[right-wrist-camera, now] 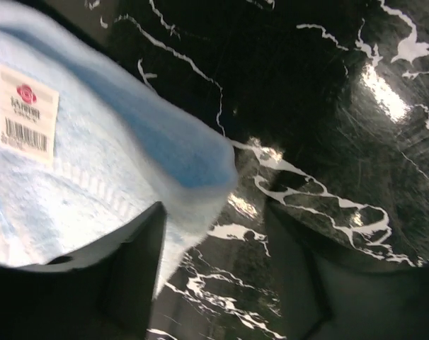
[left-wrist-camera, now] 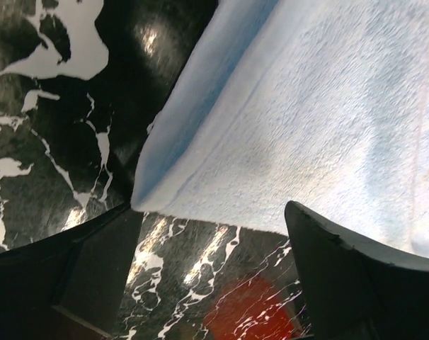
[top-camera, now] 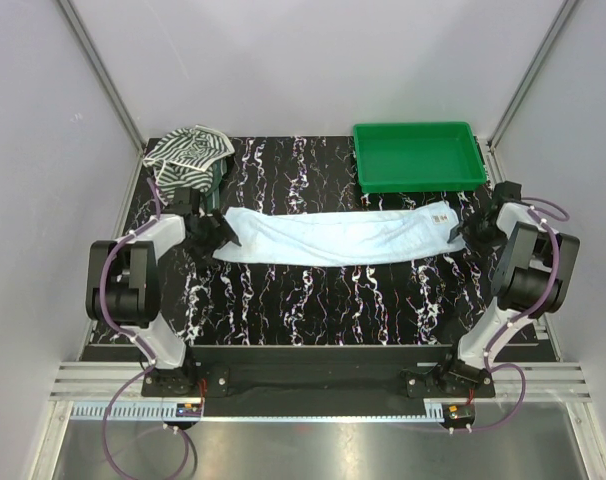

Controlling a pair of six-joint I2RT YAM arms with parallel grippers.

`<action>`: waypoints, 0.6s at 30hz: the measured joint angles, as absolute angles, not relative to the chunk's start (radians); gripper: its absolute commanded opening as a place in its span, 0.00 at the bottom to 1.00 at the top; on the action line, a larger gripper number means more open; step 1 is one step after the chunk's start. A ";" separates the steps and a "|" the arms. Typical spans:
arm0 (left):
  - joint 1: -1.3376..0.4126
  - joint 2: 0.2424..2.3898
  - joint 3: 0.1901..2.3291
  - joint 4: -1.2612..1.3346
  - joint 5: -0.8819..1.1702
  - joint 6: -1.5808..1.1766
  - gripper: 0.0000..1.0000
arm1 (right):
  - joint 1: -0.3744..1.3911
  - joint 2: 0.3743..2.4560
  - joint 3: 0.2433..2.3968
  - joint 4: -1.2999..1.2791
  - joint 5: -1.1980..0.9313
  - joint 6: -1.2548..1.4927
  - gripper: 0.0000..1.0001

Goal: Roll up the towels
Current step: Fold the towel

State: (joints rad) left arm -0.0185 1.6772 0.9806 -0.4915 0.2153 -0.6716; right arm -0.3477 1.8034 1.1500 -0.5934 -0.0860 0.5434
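I see the blue towel (top-camera: 338,238) stretched flat across the middle of the desk (top-camera: 313,300), running from my left gripper (top-camera: 215,232) to my right gripper (top-camera: 470,232). At the left end the fingers (left-wrist-camera: 356,276) stand wide. The towel's corner sits just at one fingertip and its edge crosses the gap. At the right end the jaws also stand apart, and the end with the label (right-wrist-camera: 27,113) drapes against one finger, not pinched. The striped towel (top-camera: 188,158) lies crumpled at the far left corner. A green tray (top-camera: 418,155) sits at the far right corner.
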 measured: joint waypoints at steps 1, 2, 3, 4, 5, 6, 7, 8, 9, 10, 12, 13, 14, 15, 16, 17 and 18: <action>-0.019 1.681 0.983 -0.484 0.217 -0.675 0.83 | -0.348 1.815 1.155 -0.587 -0.086 0.542 0.54; -0.019 1.685 0.984 -0.473 0.217 -0.680 0.81 | -0.348 1.824 1.158 -0.582 -0.084 0.543 0.46; -0.019 1.688 0.986 -0.468 0.218 -0.684 0.79 | -0.350 1.832 1.162 -0.574 -0.078 0.543 0.33; -0.018 1.691 0.986 -0.465 0.218 -0.686 0.79 | -0.350 1.841 1.167 -0.569 -0.073 0.541 0.29; -0.017 1.693 0.987 -0.460 0.218 -0.687 0.78 | -0.352 1.848 1.172 -0.565 -0.068 0.544 0.25; -0.014 1.696 0.987 -0.456 0.221 -0.688 0.76 | -0.353 1.856 1.179 -0.564 -0.067 0.547 0.14; -0.012 1.699 0.989 -0.451 0.224 -0.690 0.70 | -0.355 1.863 1.186 -0.563 -0.064 0.546 0.06; -0.010 1.700 0.989 -0.447 0.226 -0.694 0.66 | -0.358 1.867 1.190 -0.560 -0.064 0.546 0.00; -0.008 1.705 0.989 -0.440 0.228 -0.696 0.60 | -0.360 1.871 1.193 -0.556 -0.064 0.547 0.00; -0.007 1.710 0.989 -0.437 0.229 -0.698 0.45 | -0.362 1.873 1.194 -0.553 -0.064 0.549 0.00; -0.005 1.721 0.989 -0.423 0.231 -0.706 0.24 | -0.365 1.873 1.194 -0.548 -0.064 0.550 0.00; -0.004 1.731 0.989 -0.416 0.233 -0.709 0.16 | -0.366 1.873 1.193 -0.547 -0.064 0.550 0.00; -0.004 1.740 0.989 -0.410 0.237 -0.710 0.00 | -0.366 1.873 1.193 -0.546 -0.064 0.550 0.00; -0.004 1.745 0.989 -0.402 0.244 -0.709 0.00 | -0.366 1.873 1.193 -0.546 -0.065 0.551 0.00; -0.003 1.746 0.989 -0.392 0.249 -0.704 0.00 | -0.366 1.872 1.193 -0.545 -0.065 0.550 0.00; -0.004 1.746 0.989 -0.387 0.250 -0.705 0.00 | -0.366 1.870 1.192 -0.545 -0.066 0.550 0.00; -0.004 1.746 0.989 -0.386 0.251 -0.706 0.00 | -0.366 1.865 1.190 -0.546 -0.065 0.550 0.00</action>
